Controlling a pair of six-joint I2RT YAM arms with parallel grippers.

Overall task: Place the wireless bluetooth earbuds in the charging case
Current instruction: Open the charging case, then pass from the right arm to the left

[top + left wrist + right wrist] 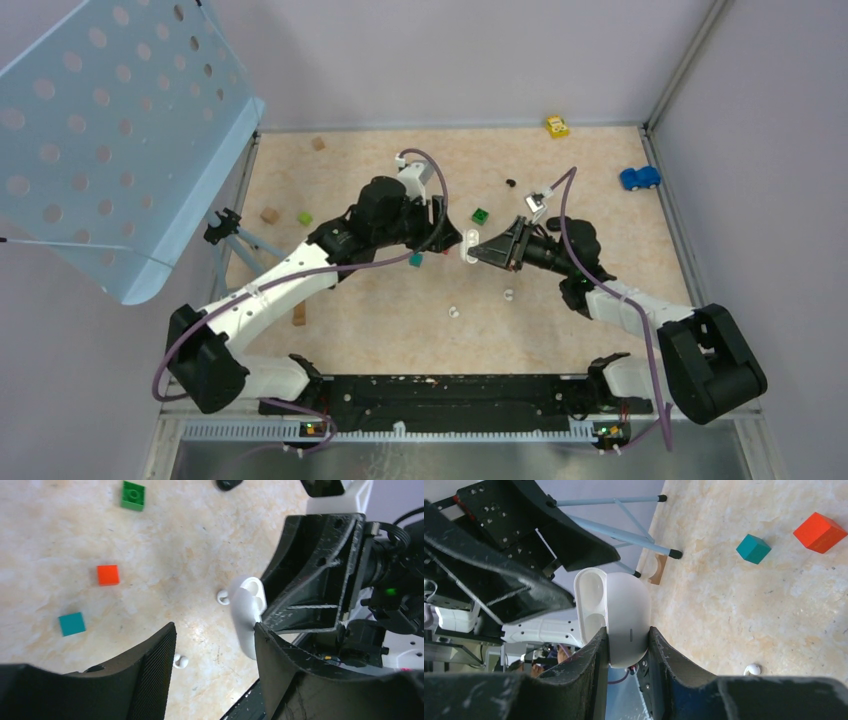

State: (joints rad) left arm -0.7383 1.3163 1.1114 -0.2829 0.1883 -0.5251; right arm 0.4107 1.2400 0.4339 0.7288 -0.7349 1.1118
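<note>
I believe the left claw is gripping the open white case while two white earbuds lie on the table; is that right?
Not quite: it is the right claw that grips the open white case, as the right wrist view shows. The left claw is open and holds nothing. The two white earbuds do lie on the table.

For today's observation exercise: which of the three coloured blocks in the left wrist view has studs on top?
The green block: its top carries round studs, while the orange block and the teal block show plain flat faces.
</note>
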